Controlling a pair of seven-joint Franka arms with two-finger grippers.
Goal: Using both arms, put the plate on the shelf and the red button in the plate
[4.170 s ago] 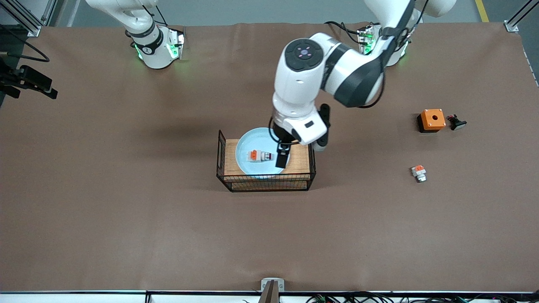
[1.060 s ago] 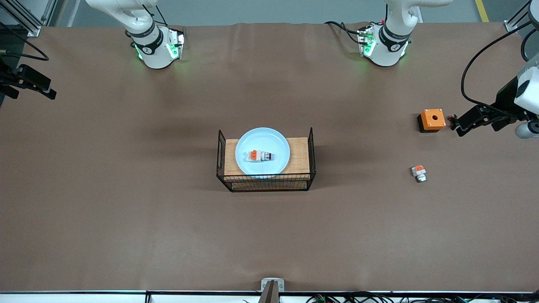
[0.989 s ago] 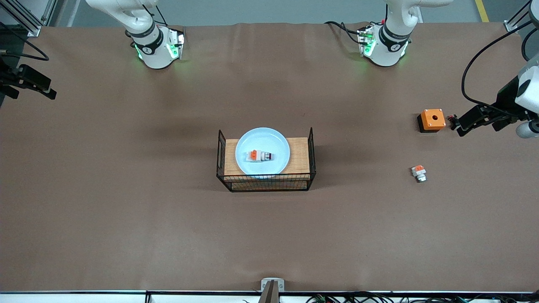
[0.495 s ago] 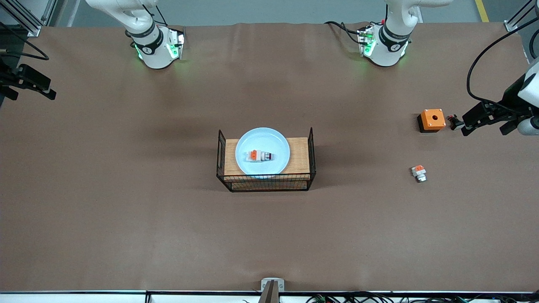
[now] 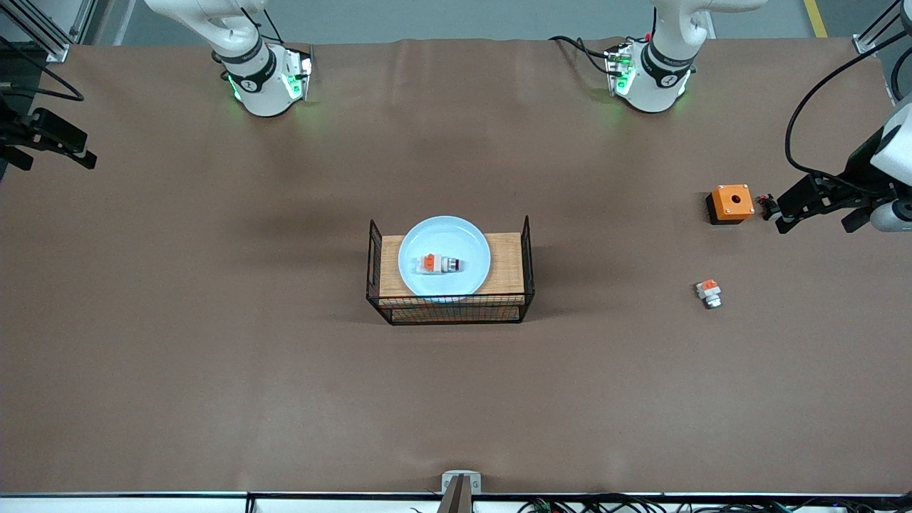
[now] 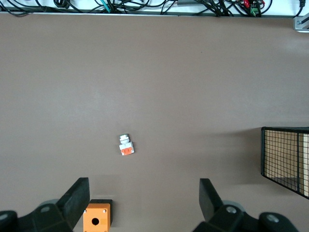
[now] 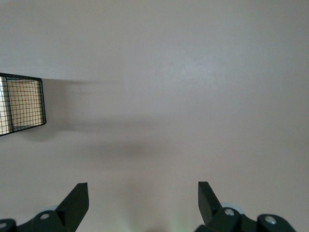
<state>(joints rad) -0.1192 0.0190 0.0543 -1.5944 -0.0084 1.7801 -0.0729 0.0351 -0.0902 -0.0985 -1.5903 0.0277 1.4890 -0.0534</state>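
Plate (image 5: 444, 242) sits on the wooden top of the wire rack (image 5: 449, 308) at mid-table, flat, its rim reaching past the board's edge on the side toward the robots' bases. Red button (image 5: 439, 264) lies on its side inside the plate, orange block toward the right arm's end, dark cap toward the left arm's end.

Left gripper (image 5: 784, 210) hangs at the left arm's end of the table, just beside the orange box with a hole (image 5: 730, 204), over a small dark part (image 5: 767, 206) next to that box. Left wrist view shows its fingers (image 6: 77, 197) spread wide, nothing between them.

Right gripper (image 5: 53, 135) is up at the right arm's edge of the table, well apart from the rack. Right wrist view shows fingers (image 7: 76, 203) spread wide, empty, bare table below.

White-and-orange part with a grey cap (image 5: 709, 293) lies on the table nearer the front camera than the orange box, well apart from the rack. Both arms are clear of the plate.
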